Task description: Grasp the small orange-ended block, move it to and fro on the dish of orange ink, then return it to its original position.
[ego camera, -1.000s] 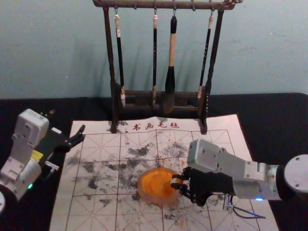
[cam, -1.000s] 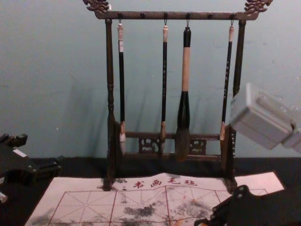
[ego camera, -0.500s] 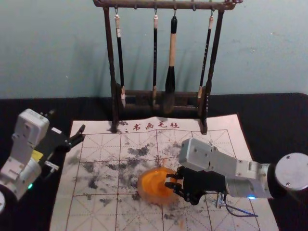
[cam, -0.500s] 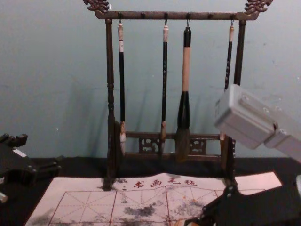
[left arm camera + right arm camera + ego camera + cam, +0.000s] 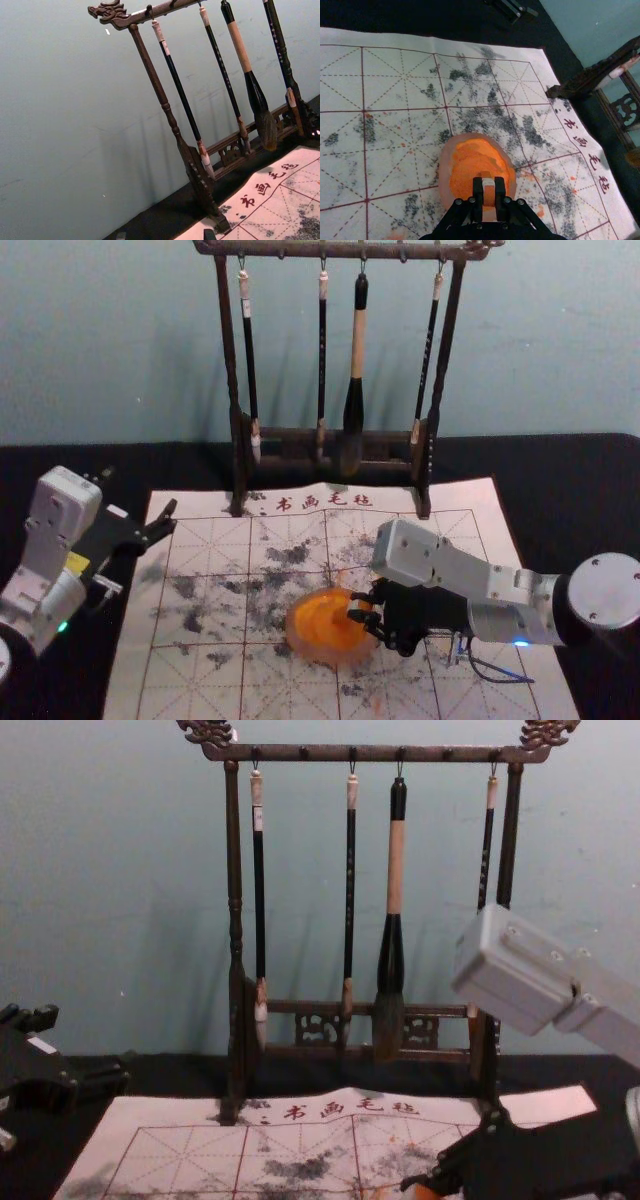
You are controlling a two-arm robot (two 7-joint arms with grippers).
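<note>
One block (image 5: pixel 489 194) (orangey), pinched by right hand (image 5: pixel 358 609), perhaps touches ink (image 5: pixel 322 620); left hand (image 5: pixel 140 491), spread, near mat (image 5: pixel 205 540).

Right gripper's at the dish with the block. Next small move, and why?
I'd slide the block a little to the robot's left, over the ink. The right gripper is shut on it, and in the head view it sits over the right part of the dish, with more ink to its left. Can't tell if it touches the ink.
</note>
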